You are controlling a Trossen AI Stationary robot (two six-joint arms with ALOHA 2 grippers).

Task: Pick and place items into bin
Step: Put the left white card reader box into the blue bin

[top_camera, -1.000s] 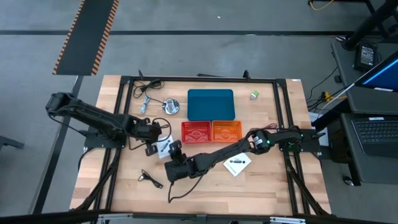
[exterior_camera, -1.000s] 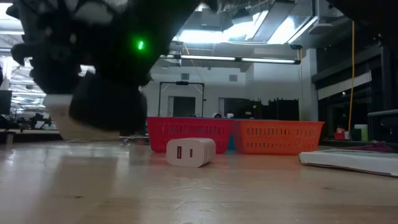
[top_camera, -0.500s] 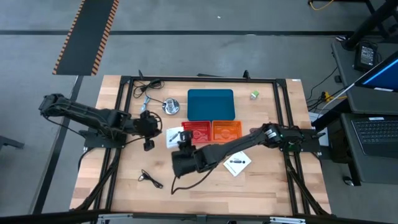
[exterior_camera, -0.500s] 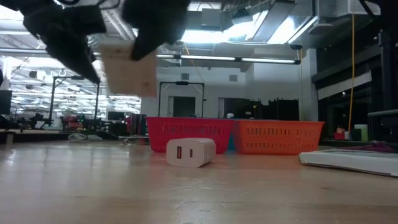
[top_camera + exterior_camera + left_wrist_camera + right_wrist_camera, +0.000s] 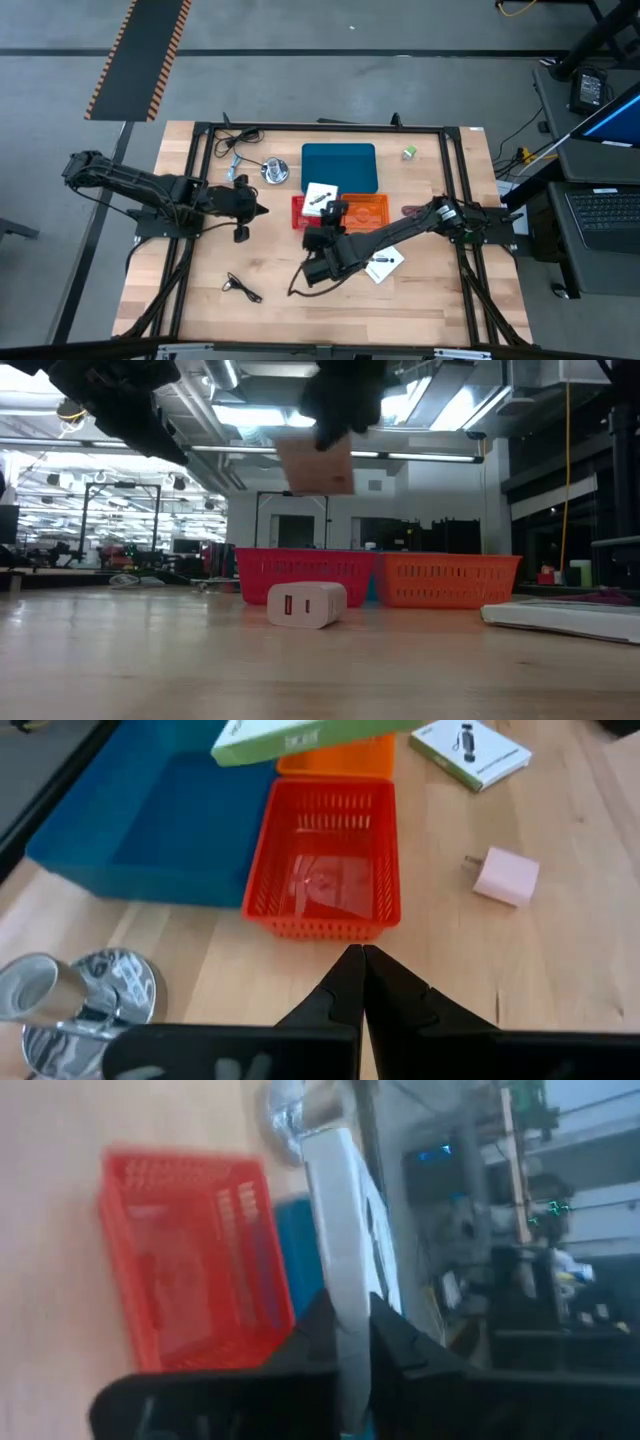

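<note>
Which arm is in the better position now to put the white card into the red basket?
The right. Its gripper already holds the white card above the red basket, so it likely only needs to lower and release. The left gripper is shut and empty, beside the basket.

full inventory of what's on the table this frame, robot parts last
Red basket: 1, red mesh, table centre, left of the orange one.
Orange basket: 1, orange mesh, touching the red basket's right side.
Blue tray: 1, teal-blue, behind both baskets.
Held card: 1, white with black print, in the air over the red basket.
Second card: 1, white with black print, flat on the wood in front of the orange basket.
White charger block: 1, on the wood in front of the red basket.
Silver disc: 1, left of the blue tray.
Black cables: a bundle at the back left; one more at front left.
Green cube: 1, back right.
Left hand: shut, empty, left of the red basket.
Right hand: shut on the held card.
</note>
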